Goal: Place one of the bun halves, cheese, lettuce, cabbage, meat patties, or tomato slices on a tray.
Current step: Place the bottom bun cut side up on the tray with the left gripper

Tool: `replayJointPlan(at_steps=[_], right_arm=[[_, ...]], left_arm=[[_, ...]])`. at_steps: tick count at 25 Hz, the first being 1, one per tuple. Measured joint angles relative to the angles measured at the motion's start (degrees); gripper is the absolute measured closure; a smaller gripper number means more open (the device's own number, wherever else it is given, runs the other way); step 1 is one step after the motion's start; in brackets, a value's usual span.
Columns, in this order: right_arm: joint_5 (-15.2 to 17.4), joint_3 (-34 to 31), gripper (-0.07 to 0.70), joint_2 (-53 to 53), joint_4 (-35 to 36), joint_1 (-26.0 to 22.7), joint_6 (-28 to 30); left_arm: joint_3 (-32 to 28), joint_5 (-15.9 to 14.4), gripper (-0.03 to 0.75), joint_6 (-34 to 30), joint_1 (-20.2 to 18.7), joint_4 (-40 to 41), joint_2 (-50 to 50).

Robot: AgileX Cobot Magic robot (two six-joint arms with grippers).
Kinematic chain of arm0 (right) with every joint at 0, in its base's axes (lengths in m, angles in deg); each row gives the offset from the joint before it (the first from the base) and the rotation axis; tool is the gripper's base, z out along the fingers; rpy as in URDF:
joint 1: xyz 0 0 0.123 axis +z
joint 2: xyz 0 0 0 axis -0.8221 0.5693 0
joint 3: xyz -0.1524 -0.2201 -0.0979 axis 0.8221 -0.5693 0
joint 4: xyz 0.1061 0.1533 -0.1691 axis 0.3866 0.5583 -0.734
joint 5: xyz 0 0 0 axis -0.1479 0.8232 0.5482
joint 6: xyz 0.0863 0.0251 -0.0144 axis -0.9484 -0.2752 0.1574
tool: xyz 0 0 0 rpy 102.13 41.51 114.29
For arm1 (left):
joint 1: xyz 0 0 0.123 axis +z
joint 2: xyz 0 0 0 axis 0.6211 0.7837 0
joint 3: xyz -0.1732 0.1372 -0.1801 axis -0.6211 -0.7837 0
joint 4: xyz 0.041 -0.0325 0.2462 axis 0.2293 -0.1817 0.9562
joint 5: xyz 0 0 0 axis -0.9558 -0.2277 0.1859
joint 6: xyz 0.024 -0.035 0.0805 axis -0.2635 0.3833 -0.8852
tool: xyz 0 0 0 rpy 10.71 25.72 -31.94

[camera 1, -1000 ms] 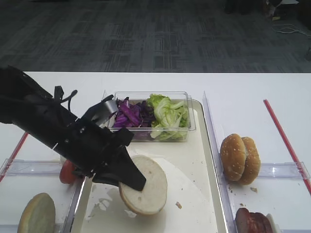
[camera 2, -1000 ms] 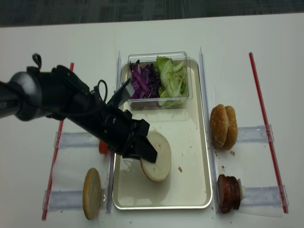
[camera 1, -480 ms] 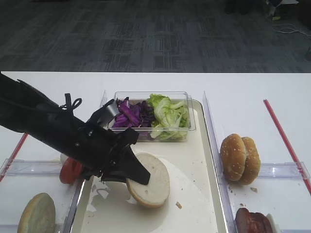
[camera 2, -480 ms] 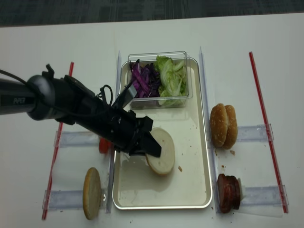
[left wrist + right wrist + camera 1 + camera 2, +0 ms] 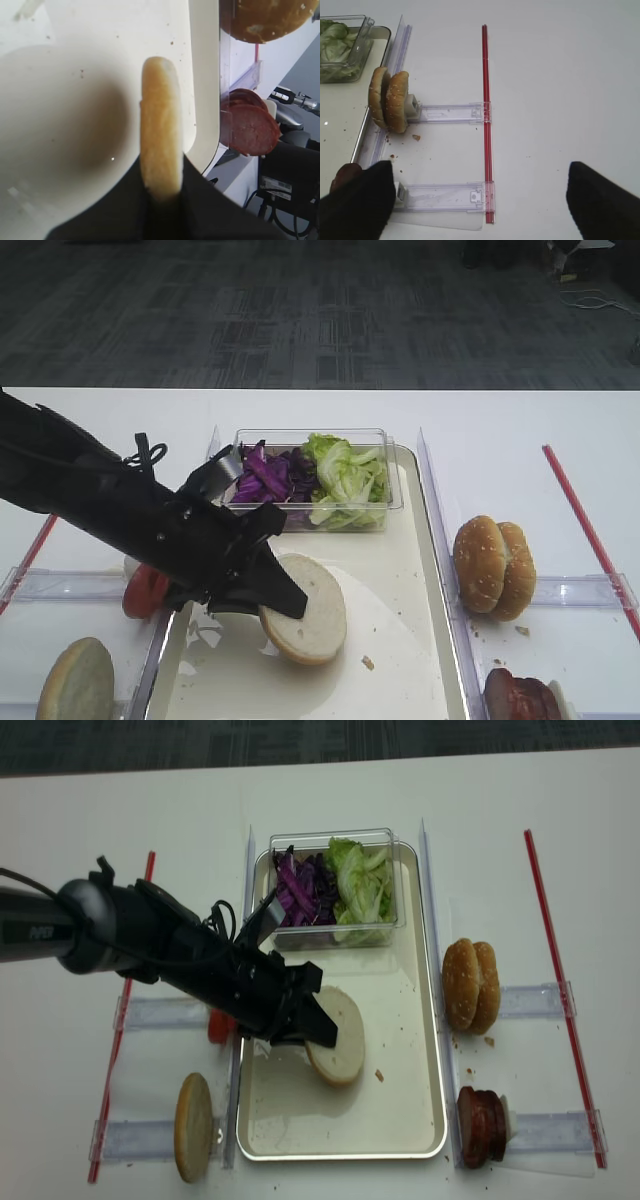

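My left gripper (image 5: pixel 285 602) is shut on the flat bun bottom (image 5: pixel 308 610), pinching its rim and holding it tilted low over the tray (image 5: pixel 395 570). The left wrist view shows the bun (image 5: pixel 160 125) edge-on between the black fingers, above the cream tray floor (image 5: pixel 75 100). Purple cabbage (image 5: pixel 265 475) and lettuce (image 5: pixel 345 480) fill a clear tub at the tray's far end. Tomato slices (image 5: pixel 145 590) stand left of the tray, meat patties (image 5: pixel 482 1125) to its right. Cheese is out of view. My right gripper (image 5: pixel 480 200) hangs open over the table.
Two sesame bun halves (image 5: pixel 493 565) stand on edge right of the tray. A flat bun bottom (image 5: pixel 75 680) stands at the front left. Clear plastic holders (image 5: pixel 450 112) and red strips (image 5: pixel 485 100) lie on the white table on both sides.
The left gripper carried the bun bottom a little to the right and farther over the tray, then nearly stopped. The right gripper stayed open and still.
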Motion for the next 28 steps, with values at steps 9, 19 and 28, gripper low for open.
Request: replayJointPlan(at_steps=[9, 19, 28], right_arm=[[0.00, 0.00, -0.062, 0.00, 0.00, 0.00, 0.00], [0.00, 0.00, -0.062, 0.00, 0.00, 0.00, 0.00], [0.00, 0.00, -0.062, 0.00, 0.00, 0.00, 0.00]], left_arm=[[0.00, 0.79, 0.663, 0.46, 0.00, 0.00, 0.00], [0.00, 0.42, 0.663, 2.01, 0.00, 0.30, 1.65], [0.00, 0.29, 0.656, 3.13, 0.00, 0.30, 1.78]])
